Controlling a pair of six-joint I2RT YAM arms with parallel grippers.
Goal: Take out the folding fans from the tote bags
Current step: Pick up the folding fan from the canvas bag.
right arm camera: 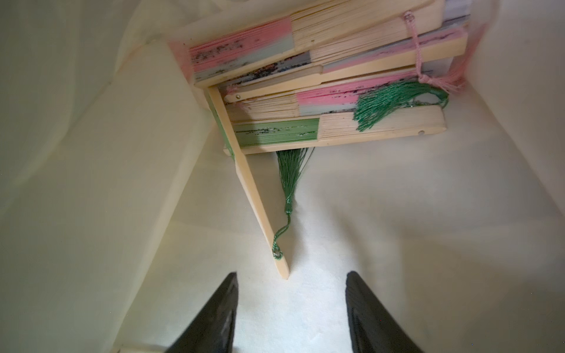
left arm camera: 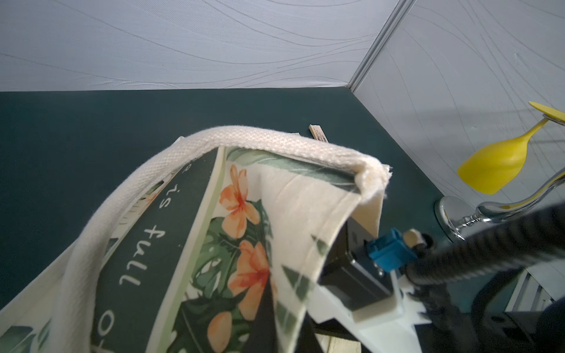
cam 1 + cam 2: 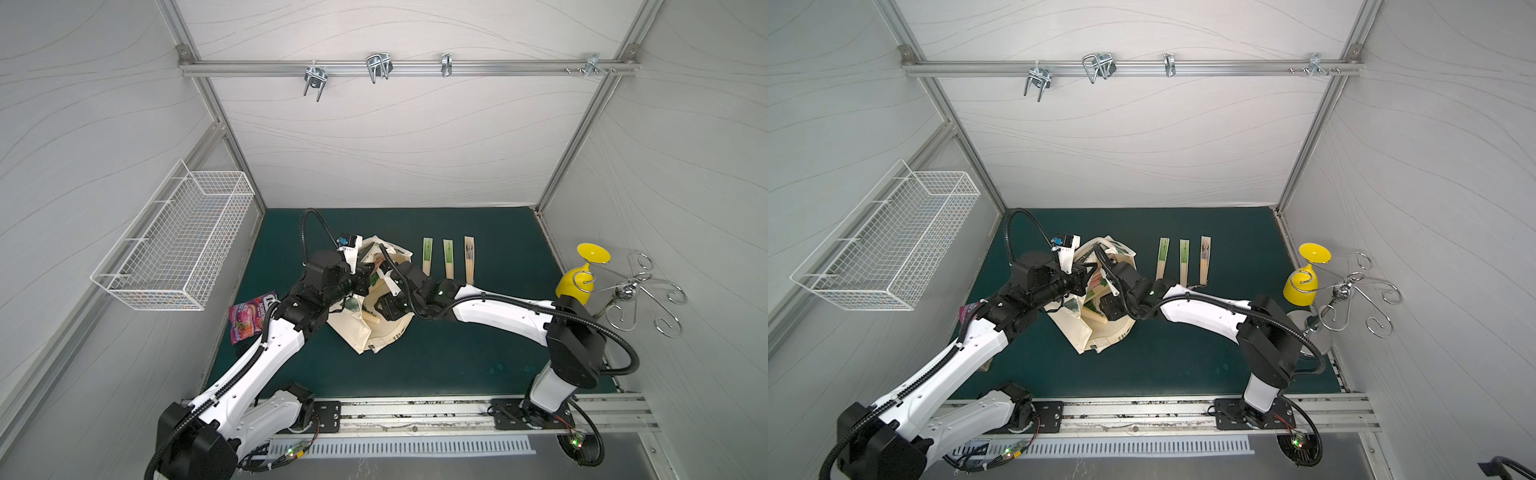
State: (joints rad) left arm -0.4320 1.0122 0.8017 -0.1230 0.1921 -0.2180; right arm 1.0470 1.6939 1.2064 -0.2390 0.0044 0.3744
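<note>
Near the middle of the green tabletop [image 3: 478, 353] the cream tote bag [image 3: 365, 332] sits slumped with its mouth up, and both arms meet over it. The left tool [image 3: 368, 272] is clenched on the bag's printed side, whose orange flowers and white lettering stand raised close before the left wrist camera. The right tool [image 1: 290, 311] is inside the bag, its jaws parted and empty over the cream floor. Just ahead of it a stack of folding fans [image 1: 305, 101] lies against the far wall, pink and green paper edges showing, with green tassels [image 1: 397, 101] draped across; one fan slants out toward the parted jaws. Three more folding fans [image 3: 449, 257] lie side by side on the tabletop just beside the bag, on the robot's right.
</note>
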